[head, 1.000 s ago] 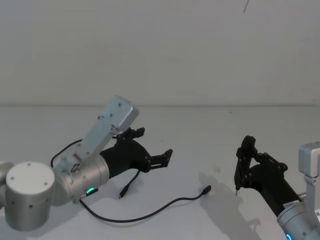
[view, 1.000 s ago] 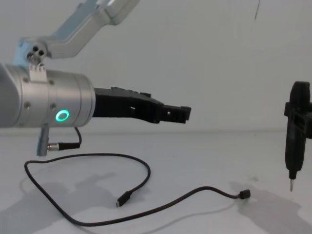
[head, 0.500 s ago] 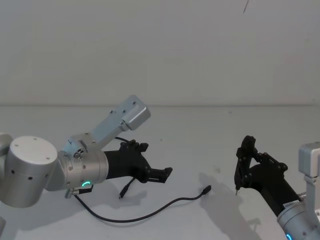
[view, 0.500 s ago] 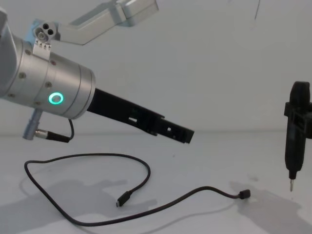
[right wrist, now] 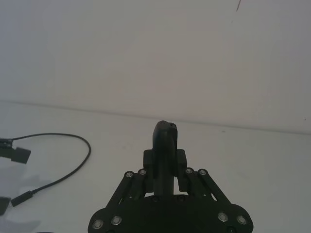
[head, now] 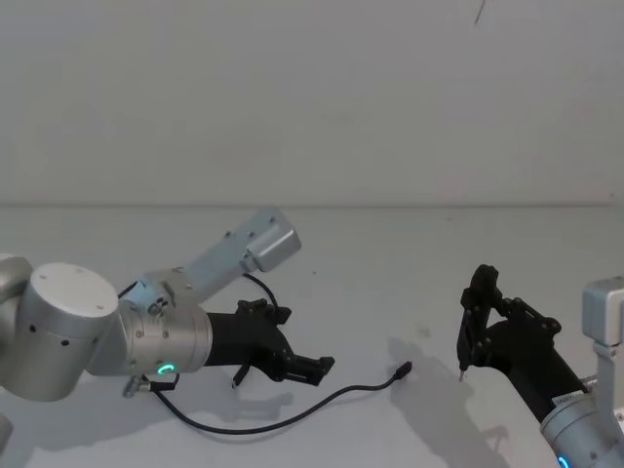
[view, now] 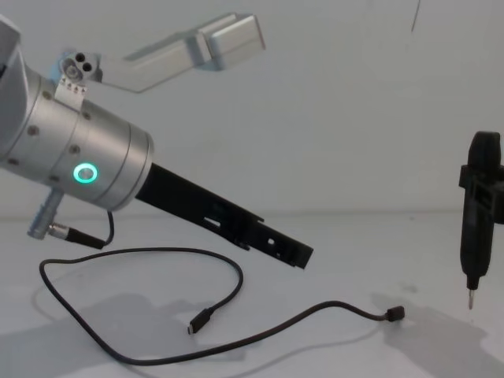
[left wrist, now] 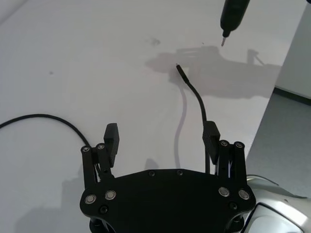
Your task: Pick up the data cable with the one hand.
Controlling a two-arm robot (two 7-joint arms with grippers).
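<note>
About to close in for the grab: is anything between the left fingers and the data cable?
Nothing visible. The left gripper, fingers open, angles down over the data cable on the table, one strand running by a finger. The right gripper holds a slim tool at the right, beyond the far plug.

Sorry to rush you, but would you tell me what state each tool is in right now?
Left tool: open, empty, above the data cable.
Right tool: shut on a slim black metal-tipped driver.
</note>
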